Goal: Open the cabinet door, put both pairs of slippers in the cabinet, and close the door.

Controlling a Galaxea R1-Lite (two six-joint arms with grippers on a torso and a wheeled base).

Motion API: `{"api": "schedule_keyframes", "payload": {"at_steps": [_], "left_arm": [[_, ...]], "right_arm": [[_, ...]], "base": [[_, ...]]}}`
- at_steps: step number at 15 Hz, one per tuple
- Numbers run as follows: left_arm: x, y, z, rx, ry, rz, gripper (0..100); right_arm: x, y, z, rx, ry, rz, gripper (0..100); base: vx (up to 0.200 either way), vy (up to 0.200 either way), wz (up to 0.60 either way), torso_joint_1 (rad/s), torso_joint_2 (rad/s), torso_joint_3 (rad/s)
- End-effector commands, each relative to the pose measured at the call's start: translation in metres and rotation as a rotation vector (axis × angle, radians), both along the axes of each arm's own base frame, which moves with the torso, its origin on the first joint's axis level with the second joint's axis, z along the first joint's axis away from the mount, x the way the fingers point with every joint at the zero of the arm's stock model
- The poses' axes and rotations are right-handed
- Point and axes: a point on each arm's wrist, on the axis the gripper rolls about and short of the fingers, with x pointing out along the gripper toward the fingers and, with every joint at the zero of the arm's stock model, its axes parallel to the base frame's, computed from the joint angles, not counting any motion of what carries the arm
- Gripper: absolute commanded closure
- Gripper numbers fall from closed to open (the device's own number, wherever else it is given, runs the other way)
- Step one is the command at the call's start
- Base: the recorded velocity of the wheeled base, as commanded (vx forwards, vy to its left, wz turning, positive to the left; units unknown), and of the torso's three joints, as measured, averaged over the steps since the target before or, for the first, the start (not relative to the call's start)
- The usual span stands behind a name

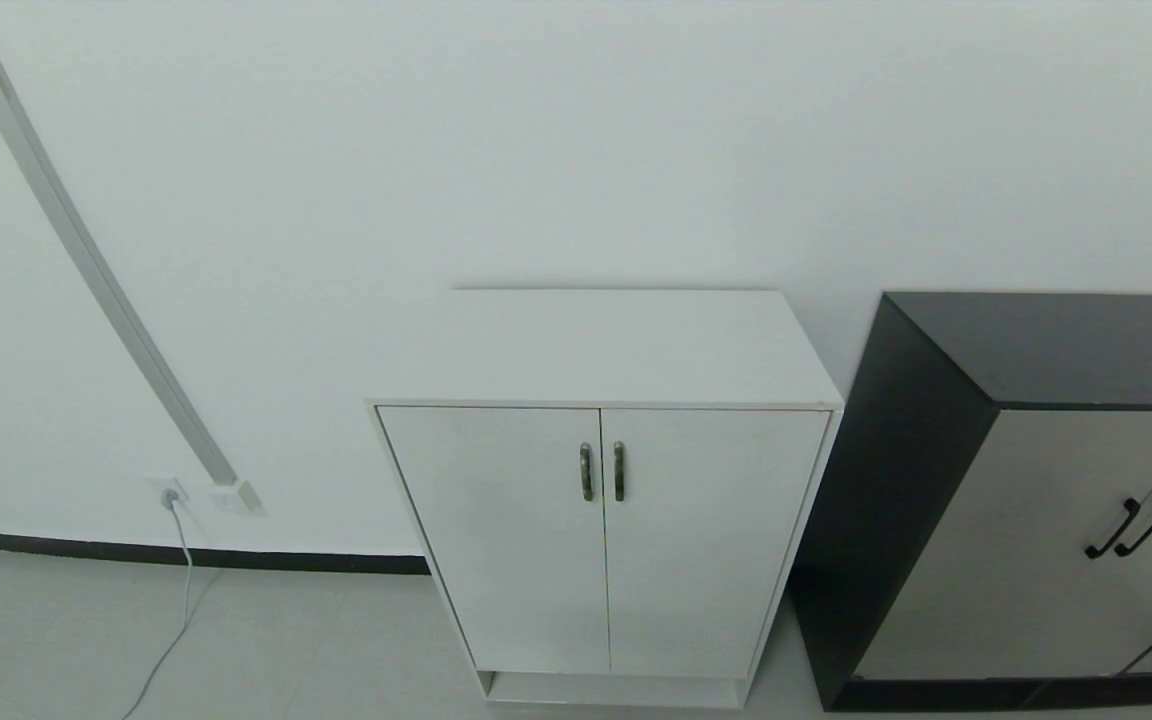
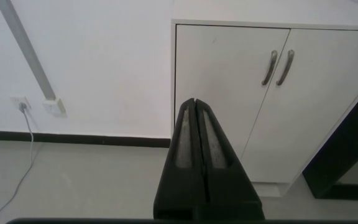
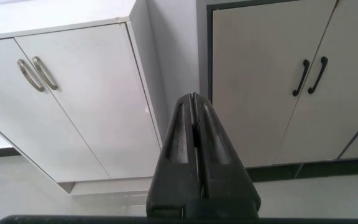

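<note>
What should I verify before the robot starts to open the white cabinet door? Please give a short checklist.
1. Both doors of the white cabinet are shut, ready to be opened: ok.
2. The door handles are free to grasp: ok.
3. The left gripper is open for a handle: not ok, it is shut.
4. The right gripper is open: not ok, it is shut.
5. The place of the slippers is known: cannot tell.

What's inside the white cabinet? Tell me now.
Nothing inside can be seen: both doors of the white cabinet are shut, their two handles side by side at the middle. Its contents are hidden behind them.
</note>
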Motion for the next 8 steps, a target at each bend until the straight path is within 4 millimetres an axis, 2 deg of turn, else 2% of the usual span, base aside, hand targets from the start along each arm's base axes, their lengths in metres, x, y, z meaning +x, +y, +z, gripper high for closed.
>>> {"api": "schedule_keyframes", "payload": {"at_steps": [1,8], "left_arm": [[0.0000,0.0000,0.0000,0.000,-0.001,0.001,100],[0.0000,0.0000,0.0000,0.000,-0.001,0.001,100]], "right_arm": [[0.0001,0.0000,0.0000,-0.002,0.002,0.002,100],[0.0002,0.0002,0.0001,-0.011,0.001,0.009,100]], "base": [[0.000,0.000,0.00,0.000,0.00,0.000],[0.000,0.000,0.00,0.000,0.00,0.000]]}}
